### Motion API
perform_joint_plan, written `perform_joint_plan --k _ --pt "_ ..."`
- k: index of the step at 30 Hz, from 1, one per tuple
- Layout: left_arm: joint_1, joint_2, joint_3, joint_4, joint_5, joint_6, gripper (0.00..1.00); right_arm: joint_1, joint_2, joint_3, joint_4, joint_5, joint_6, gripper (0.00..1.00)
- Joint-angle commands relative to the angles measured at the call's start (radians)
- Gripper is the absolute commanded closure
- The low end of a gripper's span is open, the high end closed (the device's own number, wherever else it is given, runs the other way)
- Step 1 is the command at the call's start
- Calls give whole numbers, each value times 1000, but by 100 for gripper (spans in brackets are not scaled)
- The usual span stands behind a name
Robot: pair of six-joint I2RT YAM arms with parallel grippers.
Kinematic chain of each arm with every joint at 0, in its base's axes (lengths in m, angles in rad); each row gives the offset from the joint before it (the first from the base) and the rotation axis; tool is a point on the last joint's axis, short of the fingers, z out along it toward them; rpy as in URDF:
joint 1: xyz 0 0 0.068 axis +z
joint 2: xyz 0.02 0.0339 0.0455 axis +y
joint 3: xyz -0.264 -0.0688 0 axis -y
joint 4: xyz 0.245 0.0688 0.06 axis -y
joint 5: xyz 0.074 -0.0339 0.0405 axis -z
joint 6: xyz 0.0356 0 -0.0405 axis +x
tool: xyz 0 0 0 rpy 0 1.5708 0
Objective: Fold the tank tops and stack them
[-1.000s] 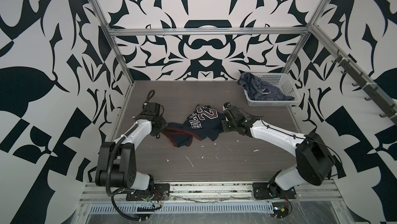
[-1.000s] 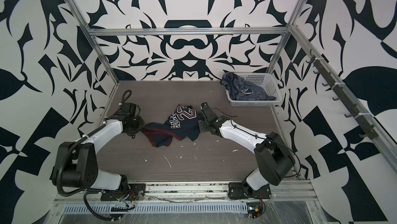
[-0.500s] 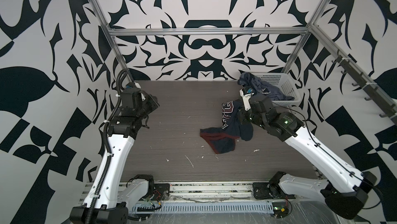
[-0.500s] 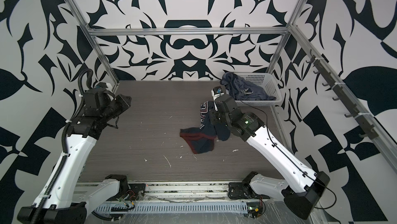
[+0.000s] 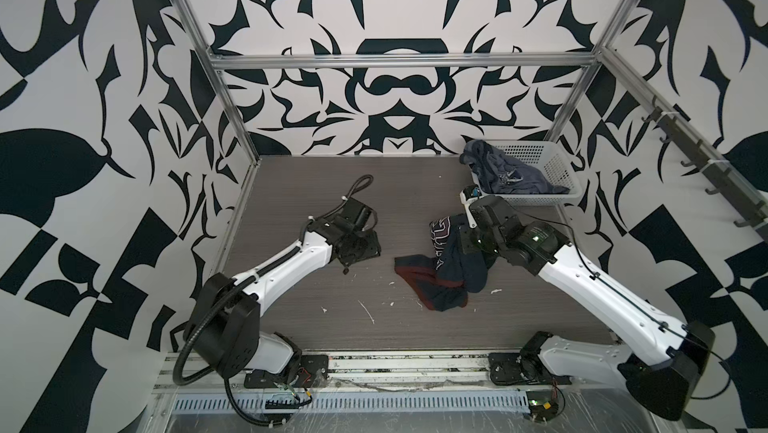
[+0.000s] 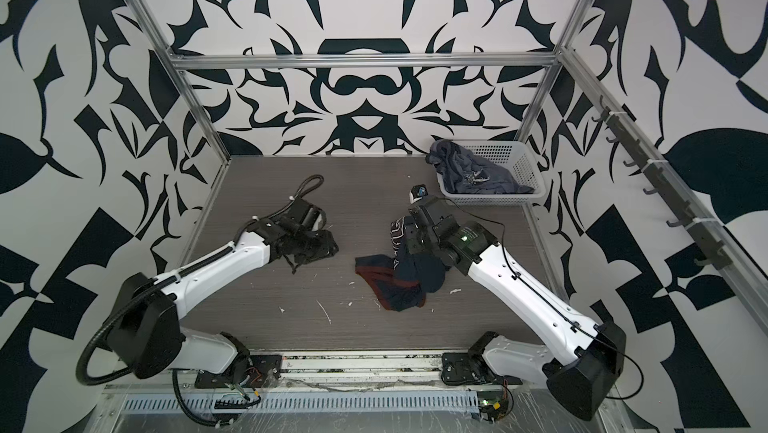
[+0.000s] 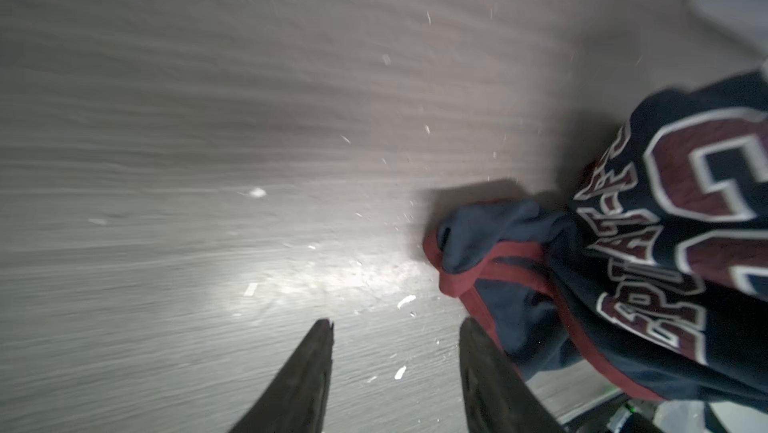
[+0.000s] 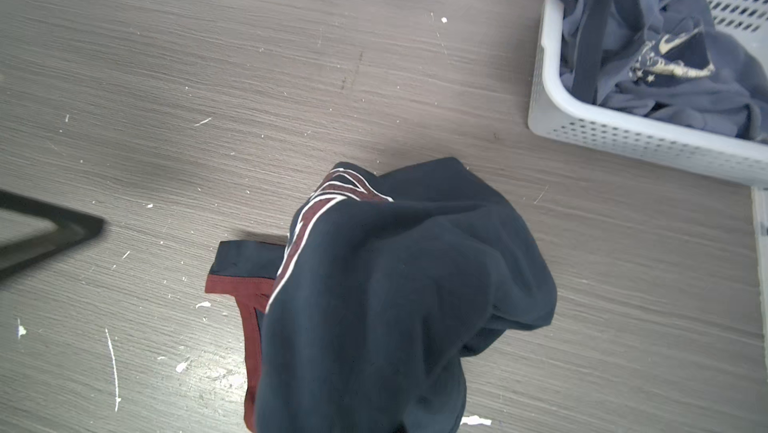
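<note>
**Top views.** The right gripper (image 5: 467, 244) is pressed together on the bunched upper part of the navy tank top (image 5: 446, 281). The garment hangs from it, and its red-trimmed lower end lies on the desk (image 5: 374, 202). The left gripper (image 5: 353, 258) is empty and stands apart, left of that loose end. The slate-blue tank top (image 6: 469, 177) sits crumpled in the basket (image 6: 525, 167) at the far right corner.

**Left wrist view.** The fingers (image 7: 316, 372) are spread with nothing between them. The trimmed edge lies just beside one finger.

**Right wrist view.** Navy cloth hides the gripper's fingers.

**Judgement.** The garment's long axis runs from the right gripper toward the front-left. Its free end is nearer the left arm.
</note>
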Motion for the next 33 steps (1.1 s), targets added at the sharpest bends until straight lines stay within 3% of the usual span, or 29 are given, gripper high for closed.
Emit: perform_joint_plan --k 1,7,15,22,27,30,33 --pt "-73 68 1 57 2 -58 45 -1 -22 -4 22 3 25 100" --pt "-152 218 49 115 19 -90 46 -1 -24 1 8 19 24 100" --pt "-164 290 81 142 1 -94 55 -1 -33 -10 2 16 24 100" --pt "-164 289 114 106 -48 -81 80 -1 -34 -16 -1 25 24 100" --pt "-160 183 128 37 -151 -50 100 -1 -42 3 -29 67 -5 100" --pt "-142 22 157 -40 -287 -16 100 0 -47 45 -84 128 -38 100" --pt "-127 -227 187 -107 -525 19 100 -2 -55 92 -130 118 -79 100"
